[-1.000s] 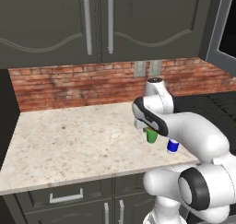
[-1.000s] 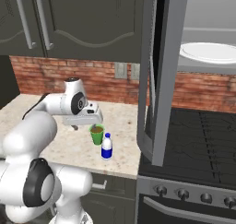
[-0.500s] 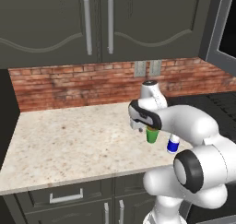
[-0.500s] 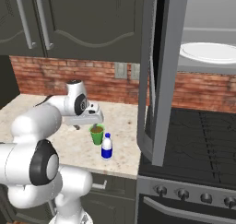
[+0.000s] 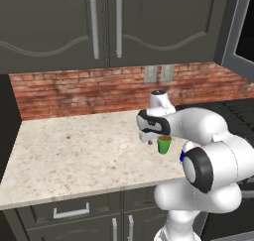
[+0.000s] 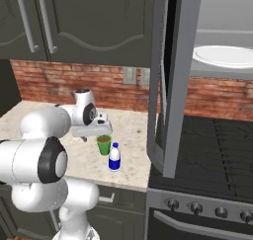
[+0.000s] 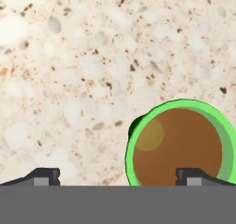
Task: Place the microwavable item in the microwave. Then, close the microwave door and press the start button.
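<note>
Since a second ago, the arm has folded closer over the cup [image 7: 177, 144]. End effector [image 7: 115, 174] hovers above it, fingers spread wide, holding nothing. Green cup stands on the counter [image 5: 74, 155] beside a bottle [image 6: 114, 157].

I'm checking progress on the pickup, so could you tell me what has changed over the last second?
The arm swung its open gripper closer over the small bright green tapered cup, nothing grasped yet. The cup, the blue-capped bottle and the open grey microwave door stayed put.
</note>
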You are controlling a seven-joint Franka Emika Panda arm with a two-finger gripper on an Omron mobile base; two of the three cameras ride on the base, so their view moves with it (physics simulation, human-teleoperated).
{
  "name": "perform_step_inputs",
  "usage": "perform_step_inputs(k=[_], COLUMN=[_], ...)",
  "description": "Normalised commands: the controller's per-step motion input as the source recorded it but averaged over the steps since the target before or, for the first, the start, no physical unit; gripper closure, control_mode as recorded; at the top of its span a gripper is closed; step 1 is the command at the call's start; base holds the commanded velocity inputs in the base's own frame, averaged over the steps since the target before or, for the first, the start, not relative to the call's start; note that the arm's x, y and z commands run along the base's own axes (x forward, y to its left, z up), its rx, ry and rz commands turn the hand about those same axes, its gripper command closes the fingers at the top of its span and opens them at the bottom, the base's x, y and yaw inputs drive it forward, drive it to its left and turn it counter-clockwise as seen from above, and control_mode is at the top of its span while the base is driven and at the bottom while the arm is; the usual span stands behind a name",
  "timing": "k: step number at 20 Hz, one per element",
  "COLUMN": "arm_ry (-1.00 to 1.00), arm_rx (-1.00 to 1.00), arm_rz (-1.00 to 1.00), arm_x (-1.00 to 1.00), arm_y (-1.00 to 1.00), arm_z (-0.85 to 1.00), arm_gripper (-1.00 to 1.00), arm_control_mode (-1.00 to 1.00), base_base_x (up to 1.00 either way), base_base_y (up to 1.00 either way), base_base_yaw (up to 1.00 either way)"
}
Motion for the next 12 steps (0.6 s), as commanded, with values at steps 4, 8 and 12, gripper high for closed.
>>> perform_step_inputs(k=[4, 8, 12], arm_ry=[0.01, 0.02, 0.0], arm_rx=[0.0, 0.0, 0.0], arm_rz=[0.03, 0.03, 0.02], arm_x=[0.06, 0.09, 0.16], arm_y=[0.0, -0.05, -0.01], arm_z=[-0.24, -0.14, 0.0], arm_gripper=[-1.0, -1.0, -1.0], arm_control_mode=[-1.0, -1.0, -1.0], base_base_x=[0.0, 0.0, 0.0], base_base_y=[0.0, 0.0, 0.0], base_base_yaw=[0.0, 0.0, 0.0])
